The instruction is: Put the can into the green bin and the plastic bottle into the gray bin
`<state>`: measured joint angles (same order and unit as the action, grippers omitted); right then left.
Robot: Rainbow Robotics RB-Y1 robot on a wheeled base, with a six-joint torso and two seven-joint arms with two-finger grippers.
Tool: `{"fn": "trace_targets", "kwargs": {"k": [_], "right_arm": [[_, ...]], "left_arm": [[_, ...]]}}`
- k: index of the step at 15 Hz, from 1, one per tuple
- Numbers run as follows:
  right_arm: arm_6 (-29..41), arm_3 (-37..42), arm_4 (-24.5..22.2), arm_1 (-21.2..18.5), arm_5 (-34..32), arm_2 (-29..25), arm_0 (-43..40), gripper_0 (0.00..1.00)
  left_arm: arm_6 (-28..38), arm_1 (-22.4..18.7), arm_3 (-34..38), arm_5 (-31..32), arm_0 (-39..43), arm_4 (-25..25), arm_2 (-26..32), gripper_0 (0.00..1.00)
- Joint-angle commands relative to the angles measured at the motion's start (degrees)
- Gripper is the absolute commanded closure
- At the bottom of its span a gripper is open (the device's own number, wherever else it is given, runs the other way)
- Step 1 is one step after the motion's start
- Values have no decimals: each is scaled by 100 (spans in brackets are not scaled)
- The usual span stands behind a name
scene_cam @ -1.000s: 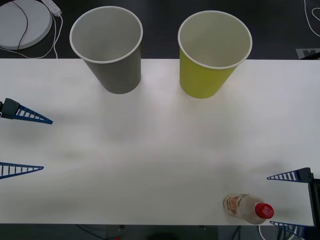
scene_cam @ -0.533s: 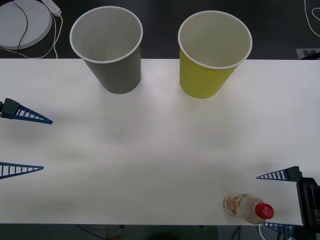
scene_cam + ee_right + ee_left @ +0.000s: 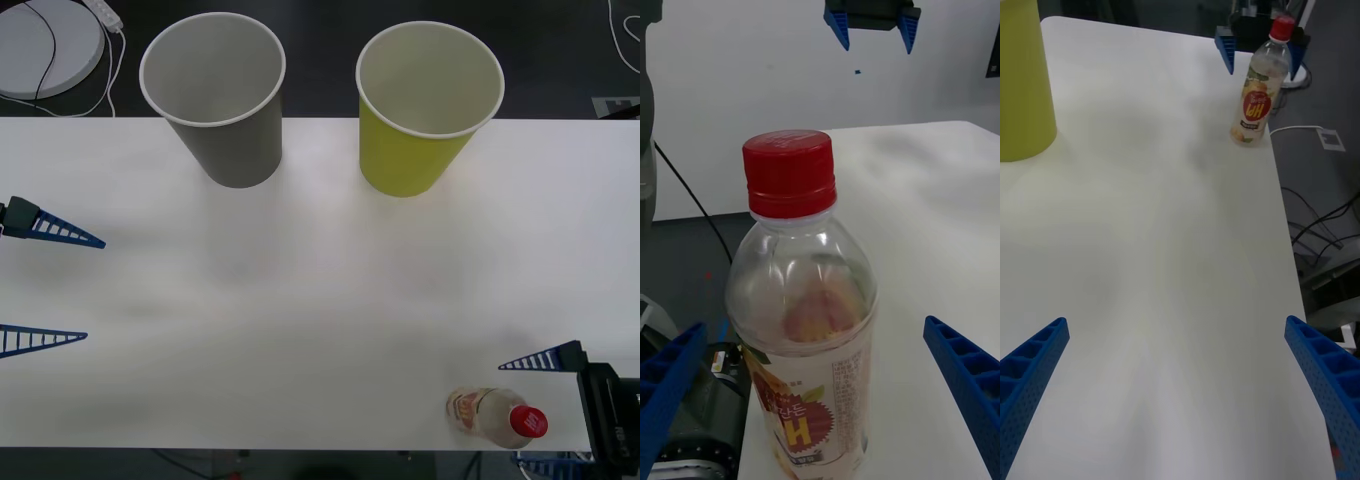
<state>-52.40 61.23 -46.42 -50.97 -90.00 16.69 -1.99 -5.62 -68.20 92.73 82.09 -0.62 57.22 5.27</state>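
Hovering at the table's (image 3: 320, 300) left edge, the left gripper (image 3: 50, 290) has its two blue ribbed fingers spread wide, grasping nothing. Farther back, at the table's far edge, the gray bin (image 3: 222, 100) stands upright left of centre, its pale inside showing. Just to its right, apart from it, the green bin (image 3: 425, 105) stands upright as well; the left wrist view catches part of its yellow-green wall. At the near right corner the plastic bottle (image 3: 497, 416) stands upright on the table, red cap on top, red-and-yellow label around its body. The right gripper (image 3: 545, 412) sits level with it, jaws released, one blue finger (image 3: 966, 382) on each side of the bottle with clear gaps between fingers and plastic, so nothing is grasped.
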Motion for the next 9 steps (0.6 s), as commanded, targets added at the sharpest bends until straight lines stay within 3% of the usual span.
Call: {"fn": "trace_targets", "kwargs": {"k": [1, 9], "right_arm": [[11, 29, -34, 8, 0, 124, 50, 0], [20, 55, -183, 255, 0, 168, 173, 0]], "left_arm": [[0, 0, 0, 0, 0, 0, 0, 0], [0, 0, 0, 0, 0, 0, 0, 0]]}}
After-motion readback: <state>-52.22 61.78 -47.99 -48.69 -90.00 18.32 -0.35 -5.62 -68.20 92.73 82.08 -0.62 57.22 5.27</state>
